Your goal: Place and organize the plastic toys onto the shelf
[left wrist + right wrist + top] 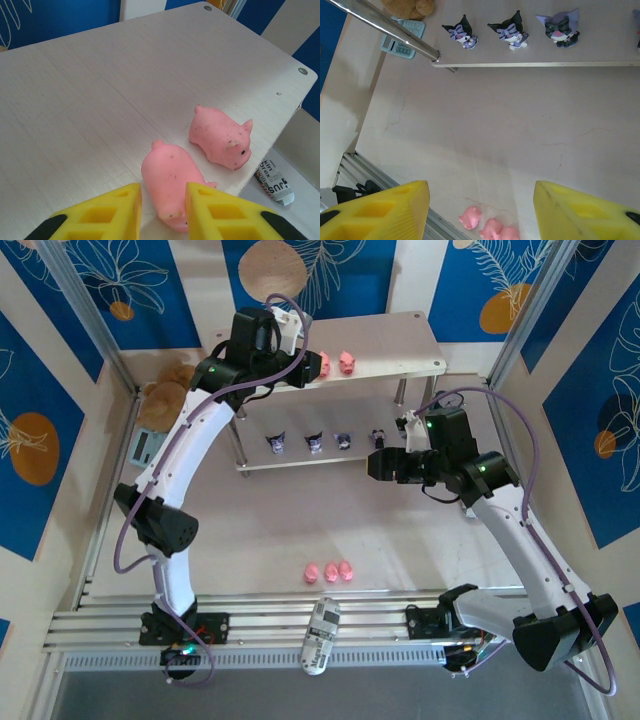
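Can't see much of the teddy bear (168, 392) left of the shelf (400, 348), half tucked behind the left arm (190, 440). Teal calculator (148, 447) also left of the shelf, partly behind a shelf leg from the right wrist camera.

Left gripper (163, 199) down at the shelf's top board, yellow fingers (110, 212) a little apart with one end of a pink pig (170, 177) between them, pig lying on the board. Clear gap beside one finger, contact at the other hard to judge. Second pig (220, 137) just beside, right at the board's front edge.

Four dark figurines (314, 441) in a row on the shelf's lower board, the rightmost cut off at the frame edge from the right wrist. Three more pigs (328, 571) bunched on the table (420, 540) in front of the shelf, well apart from it.

Right gripper (481, 200) just in front of the lower board's right end, fingers spread wide, gripping nothing. Plenty of bare top board behind the two pigs, bare table under the right gripper.
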Robot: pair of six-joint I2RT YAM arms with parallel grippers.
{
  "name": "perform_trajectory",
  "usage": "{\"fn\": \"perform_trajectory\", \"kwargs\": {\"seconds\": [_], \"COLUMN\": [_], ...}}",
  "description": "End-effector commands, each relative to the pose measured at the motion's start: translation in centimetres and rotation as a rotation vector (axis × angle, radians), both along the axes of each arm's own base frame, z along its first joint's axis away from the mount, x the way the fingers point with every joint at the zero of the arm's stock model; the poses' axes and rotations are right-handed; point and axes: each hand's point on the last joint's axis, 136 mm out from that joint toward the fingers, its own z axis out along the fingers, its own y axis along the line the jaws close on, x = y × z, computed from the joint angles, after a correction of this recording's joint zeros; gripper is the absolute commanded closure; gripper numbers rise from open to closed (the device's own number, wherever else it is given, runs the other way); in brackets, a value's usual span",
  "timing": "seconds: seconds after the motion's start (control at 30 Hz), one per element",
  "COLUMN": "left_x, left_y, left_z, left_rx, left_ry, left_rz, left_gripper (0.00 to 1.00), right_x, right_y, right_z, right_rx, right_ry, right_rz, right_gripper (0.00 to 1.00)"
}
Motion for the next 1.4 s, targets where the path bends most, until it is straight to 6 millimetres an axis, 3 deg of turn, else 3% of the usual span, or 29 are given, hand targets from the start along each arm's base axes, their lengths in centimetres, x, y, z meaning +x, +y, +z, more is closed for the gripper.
{"fn": "perform_trajectory", "kwargs": {"seconds": [0.0,0.77,0.93,1.03,1.1,1.2,1.37], "left_x": [0.7,0.6,-0.7,-3.5,-6.2,-11.3,-19.7], "left_y": [0.3,-0.3,1.6,3.5,4.7,5.7,6.9], "left_z": [0.2,2.6,4.8,4.8,3.0,-1.6,-11.5], "left_rx": [-0.005,-0.073,-0.036,0.069,0.167,0.274,0.339], "left_ry": [-0.006,-0.071,-0.148,-0.157,-0.138,-0.103,-0.003], "left_rz": [0.016,-0.005,0.037,0.049,0.056,0.05,0.044], "left_gripper": [0.7,0.64,0.65,0.68,0.71,0.72,0.72], "right_x": [-0.1,0.0,-0.5,-1.6,-2.8,-5.8,-12.1], "right_y": [0.2,-0.3,-0.5,-0.8,-0.8,-0.4,0.1], "right_z": [-0.4,-0.6,-0.7,-1.2,-2.2,-5.0,-11.4], "right_rx": [0.005,0.011,0.001,-0.008,-0.021,-0.056,-0.192], "right_ry": [0.003,0.009,0.021,0.047,0.085,0.194,0.403], "right_rz": [0.022,0.014,0.016,0.016,0.022,0.056,0.116], "right_gripper": [0.42,0.42,0.42,0.42,0.42,0.44,0.49]}}
